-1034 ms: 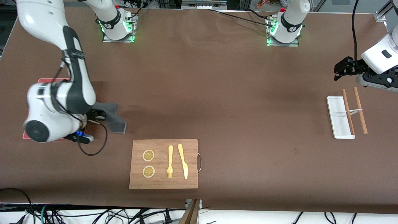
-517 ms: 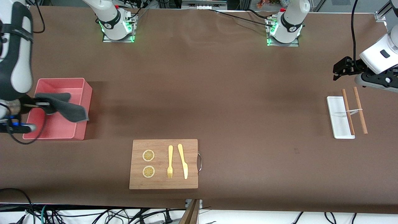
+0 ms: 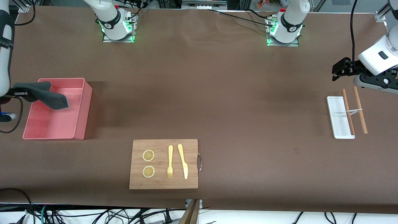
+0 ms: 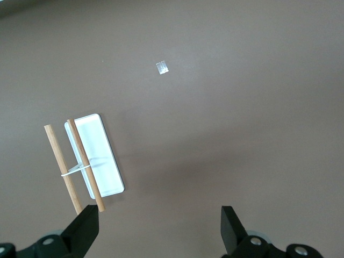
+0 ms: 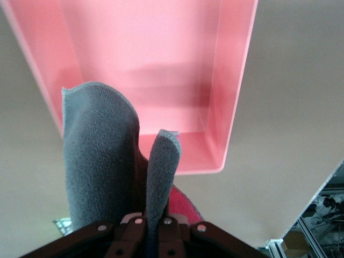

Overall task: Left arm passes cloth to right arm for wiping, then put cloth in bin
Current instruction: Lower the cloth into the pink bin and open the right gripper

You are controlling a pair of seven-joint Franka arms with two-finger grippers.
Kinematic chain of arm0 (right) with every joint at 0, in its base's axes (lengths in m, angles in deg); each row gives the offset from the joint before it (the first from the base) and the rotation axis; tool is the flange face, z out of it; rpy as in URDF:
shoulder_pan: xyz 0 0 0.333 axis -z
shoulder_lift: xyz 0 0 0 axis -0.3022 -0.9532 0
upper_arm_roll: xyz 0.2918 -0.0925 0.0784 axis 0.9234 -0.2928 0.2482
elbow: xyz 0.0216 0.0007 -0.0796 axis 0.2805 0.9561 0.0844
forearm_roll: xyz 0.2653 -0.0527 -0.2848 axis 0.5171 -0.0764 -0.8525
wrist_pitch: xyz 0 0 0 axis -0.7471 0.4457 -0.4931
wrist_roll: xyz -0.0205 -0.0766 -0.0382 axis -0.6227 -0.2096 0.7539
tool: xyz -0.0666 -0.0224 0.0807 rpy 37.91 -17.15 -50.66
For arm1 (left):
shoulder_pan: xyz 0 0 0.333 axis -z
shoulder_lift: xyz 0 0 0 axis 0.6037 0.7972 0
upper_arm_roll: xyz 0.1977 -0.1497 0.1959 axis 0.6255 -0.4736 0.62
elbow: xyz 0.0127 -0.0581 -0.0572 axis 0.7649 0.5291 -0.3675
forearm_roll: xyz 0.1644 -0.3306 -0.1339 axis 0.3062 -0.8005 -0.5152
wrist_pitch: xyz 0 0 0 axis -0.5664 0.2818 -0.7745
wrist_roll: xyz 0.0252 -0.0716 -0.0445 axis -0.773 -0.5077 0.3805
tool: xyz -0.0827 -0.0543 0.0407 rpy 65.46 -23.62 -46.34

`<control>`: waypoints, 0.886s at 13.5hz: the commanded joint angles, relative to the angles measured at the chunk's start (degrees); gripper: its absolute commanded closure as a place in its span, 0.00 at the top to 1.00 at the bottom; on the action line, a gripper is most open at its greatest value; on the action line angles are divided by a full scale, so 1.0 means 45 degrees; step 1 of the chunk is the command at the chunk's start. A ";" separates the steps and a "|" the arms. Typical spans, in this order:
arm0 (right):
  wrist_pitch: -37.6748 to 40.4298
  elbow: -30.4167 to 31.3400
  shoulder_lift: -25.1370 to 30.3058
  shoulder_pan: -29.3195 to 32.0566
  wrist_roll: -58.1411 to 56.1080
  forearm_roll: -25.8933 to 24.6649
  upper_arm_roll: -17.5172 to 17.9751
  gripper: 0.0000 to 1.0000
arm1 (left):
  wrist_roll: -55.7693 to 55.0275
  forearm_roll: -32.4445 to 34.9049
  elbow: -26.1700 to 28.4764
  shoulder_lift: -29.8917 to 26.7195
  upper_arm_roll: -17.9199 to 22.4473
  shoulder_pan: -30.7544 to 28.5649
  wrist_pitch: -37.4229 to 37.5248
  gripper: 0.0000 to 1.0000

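The dark grey cloth (image 3: 43, 94) hangs from my right gripper (image 3: 18, 92), which is shut on it in the air over the pink bin (image 3: 79, 123) at the right arm's end of the table. In the right wrist view the cloth (image 5: 102, 161) drapes from the shut gripper (image 5: 152, 221), a magenta-red face showing below, with the bin (image 5: 236, 80) beneath it. My left gripper (image 3: 337, 69) is open and empty, up over the table near the white tray (image 3: 337, 116); in the left wrist view its gripper (image 4: 159, 228) stands wide apart.
A wooden board (image 3: 164, 164) with two lemon slices, a yellow fork and a yellow knife lies nearer the front camera. Two wooden sticks (image 3: 354, 109) joined by a band rest along one long edge of the white tray (image 4: 95, 156) at the left arm's end.
My right arm has carried the cloth from beside the bin toward the right arm's end of the table, and it now hangs over the bin. The left arm has barely moved.
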State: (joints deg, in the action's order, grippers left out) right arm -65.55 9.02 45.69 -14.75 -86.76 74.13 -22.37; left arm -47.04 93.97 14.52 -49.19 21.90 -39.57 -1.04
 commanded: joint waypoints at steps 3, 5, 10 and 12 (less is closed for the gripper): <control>-0.2038 0.1700 -0.0258 0.0071 0.0042 -0.0062 0.0090 0.00 | -0.0132 0.0010 -0.0500 0.0365 -0.0184 0.0248 -0.0065 1.00; -0.2856 0.2009 -0.0688 0.0070 -0.0034 -0.0062 0.0090 0.00 | -0.0132 0.0010 -0.0500 0.0365 -0.0164 0.0189 -0.0046 1.00; -0.5358 0.3087 -0.0963 0.0110 0.0024 0.0776 0.0109 1.00 | -0.0132 0.0010 -0.0500 0.0365 -0.0164 0.0170 -0.0085 1.00; -0.5069 0.2931 -0.0518 0.0090 -0.0054 0.1186 0.0207 1.00 | -0.0132 0.0010 -0.0500 0.0365 -0.0164 0.0150 -0.0085 1.00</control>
State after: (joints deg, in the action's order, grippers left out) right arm -88.85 21.92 40.30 -14.46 -86.67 77.63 -22.01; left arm -47.17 93.93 13.90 -48.36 21.20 -38.73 -1.58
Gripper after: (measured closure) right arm 0.885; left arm 0.000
